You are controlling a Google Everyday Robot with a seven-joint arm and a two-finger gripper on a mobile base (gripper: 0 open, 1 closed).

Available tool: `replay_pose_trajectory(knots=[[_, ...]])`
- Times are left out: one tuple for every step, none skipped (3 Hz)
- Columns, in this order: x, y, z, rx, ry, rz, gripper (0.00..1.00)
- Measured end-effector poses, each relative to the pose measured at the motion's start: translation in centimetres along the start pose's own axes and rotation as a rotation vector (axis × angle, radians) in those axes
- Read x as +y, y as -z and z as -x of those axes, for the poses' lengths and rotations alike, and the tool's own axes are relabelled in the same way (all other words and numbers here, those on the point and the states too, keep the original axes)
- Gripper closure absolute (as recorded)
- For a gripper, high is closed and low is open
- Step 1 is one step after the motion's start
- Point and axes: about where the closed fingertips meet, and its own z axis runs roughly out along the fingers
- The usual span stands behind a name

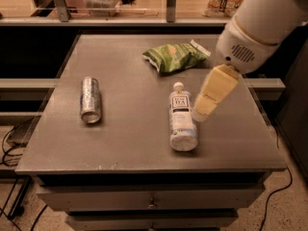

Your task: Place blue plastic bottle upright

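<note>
The blue plastic bottle point(182, 117) lies on its side on the grey table point(134, 129), right of the middle, with its white cap pointing away from me. My gripper point(202, 110) hangs from the white arm that comes in from the upper right. Its cream tip is just right of the bottle's middle, close to the bottle.
A silver drink can point(90, 100) lies on its side at the table's left. A green snack bag point(174, 57) lies at the back, beyond the bottle's cap. A counter with a glass rail runs behind the table. Drawers sit below the table's front edge.
</note>
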Motion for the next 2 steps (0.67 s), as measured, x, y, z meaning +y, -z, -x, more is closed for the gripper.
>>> replay_pose_trajectory(knots=[[0.0, -3.2, 2.5, 0.02, 0.007, 0.063, 0.0], [-1.4, -6.3, 2.9, 0.069, -0.041, 0.093, 0.0]])
